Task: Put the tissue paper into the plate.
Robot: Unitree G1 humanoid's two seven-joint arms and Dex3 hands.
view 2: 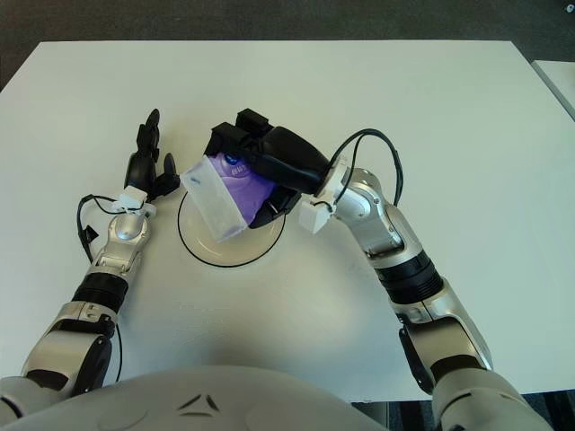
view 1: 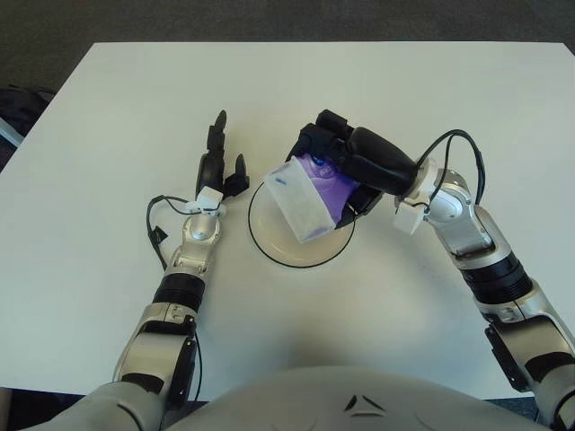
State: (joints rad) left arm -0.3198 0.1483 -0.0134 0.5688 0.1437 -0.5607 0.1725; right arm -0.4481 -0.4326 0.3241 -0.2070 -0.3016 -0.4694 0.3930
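Observation:
A white and purple tissue packet (view 1: pixel 305 197) hangs over the white plate with a black rim (view 1: pixel 269 254) at the table's middle. My right hand (view 1: pixel 346 171) is shut on the packet from the right and above, its black fingers (view 1: pixel 316 135) wrapped around the purple end. The packet tilts, with its white end pointing down and left over the plate's inside. I cannot tell whether the packet touches the plate. My left hand (view 1: pixel 217 166) shows just left of the plate with its fingers spread, holding nothing.
The white table (view 1: pixel 108 117) stretches wide around the plate. Dark floor lies beyond its far edge, and a dark object (view 1: pixel 13 108) shows off the table's left side. A black cable (view 1: pixel 157 235) loops beside my left wrist.

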